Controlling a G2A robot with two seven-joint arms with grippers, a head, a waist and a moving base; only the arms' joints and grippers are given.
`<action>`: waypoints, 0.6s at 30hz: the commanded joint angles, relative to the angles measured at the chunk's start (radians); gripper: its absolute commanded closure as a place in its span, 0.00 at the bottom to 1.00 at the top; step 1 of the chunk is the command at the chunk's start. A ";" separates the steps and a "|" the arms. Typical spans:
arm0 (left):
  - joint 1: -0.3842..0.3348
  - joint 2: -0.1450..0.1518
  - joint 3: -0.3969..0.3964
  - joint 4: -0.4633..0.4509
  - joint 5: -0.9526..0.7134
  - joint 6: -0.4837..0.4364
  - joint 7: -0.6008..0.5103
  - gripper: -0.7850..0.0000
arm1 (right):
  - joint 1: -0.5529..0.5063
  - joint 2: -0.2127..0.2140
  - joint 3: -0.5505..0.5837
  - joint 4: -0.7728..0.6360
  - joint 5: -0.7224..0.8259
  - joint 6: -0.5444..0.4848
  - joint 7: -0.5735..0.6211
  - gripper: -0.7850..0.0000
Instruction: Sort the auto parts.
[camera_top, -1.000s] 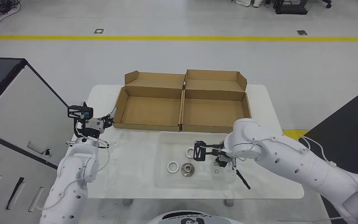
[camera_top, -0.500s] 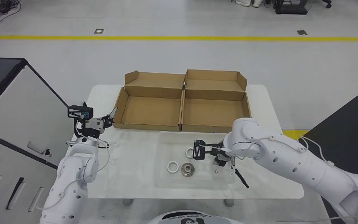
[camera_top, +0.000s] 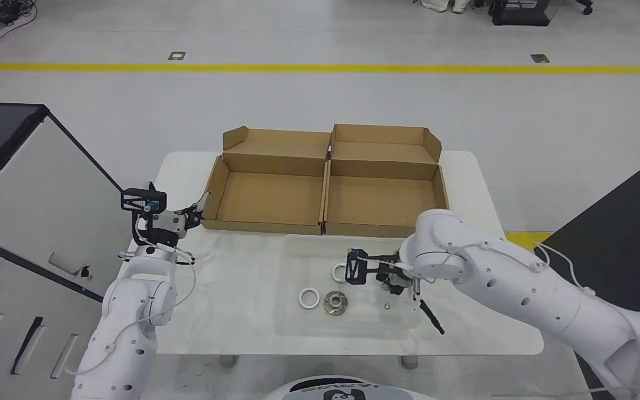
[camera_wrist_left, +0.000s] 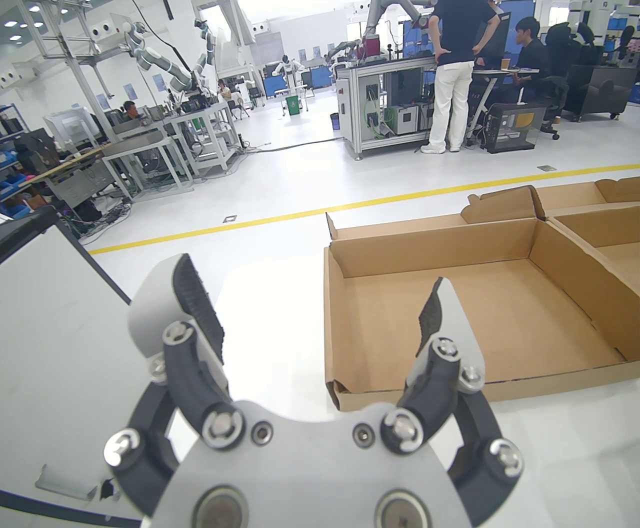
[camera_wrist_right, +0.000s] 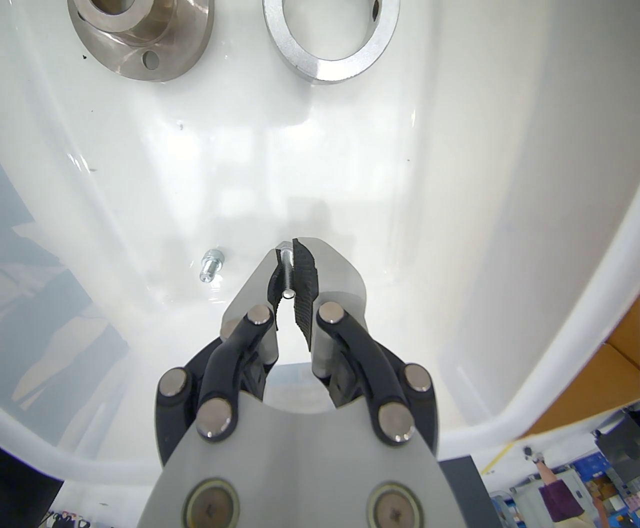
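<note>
Since the frame a second ago, the right arm's wrist has sunk a little toward the floor of the white tray (camera_top: 290, 315), and the left arm has not stirred.

The right gripper (camera_wrist_right: 287, 250) hangs over the tray's floor with its pads drawn narrow, pinching a small threaded bolt (camera_wrist_right: 286, 272) that stands lengthwise between them. A second loose bolt (camera_wrist_right: 211, 265) lies on the tray floor just beside the gripper's tip, apart from it. Farther along the tray floor sit a metal flange (camera_wrist_right: 140, 40) and a metal ring (camera_wrist_right: 330, 45), close to each other but not touching. Another pale ring (camera_top: 309, 297) rests in the tray near the flange, toward the tray's end nearer the left arm.

Two open cardboard boxes stand side by side just beyond the tray's far edge: the left box (camera_top: 270, 195) and the right box (camera_top: 385, 195).

The left gripper (camera_wrist_left: 320, 300) hovers well away from the tray, beside the left box's outer corner, its fingers spread wide with nothing between them.
</note>
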 joint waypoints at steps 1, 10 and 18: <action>0.000 0.000 0.000 0.000 0.000 0.000 0.000 0.00 | -0.002 0.001 0.005 -0.005 0.003 0.000 -0.001 1.00; 0.000 0.000 0.000 0.000 0.000 0.000 0.000 0.00 | -0.021 0.015 0.042 -0.046 0.022 -0.012 -0.009 1.00; 0.000 0.000 0.000 0.000 0.000 0.000 0.000 0.00 | -0.031 0.021 0.052 -0.065 0.005 -0.009 -0.003 1.00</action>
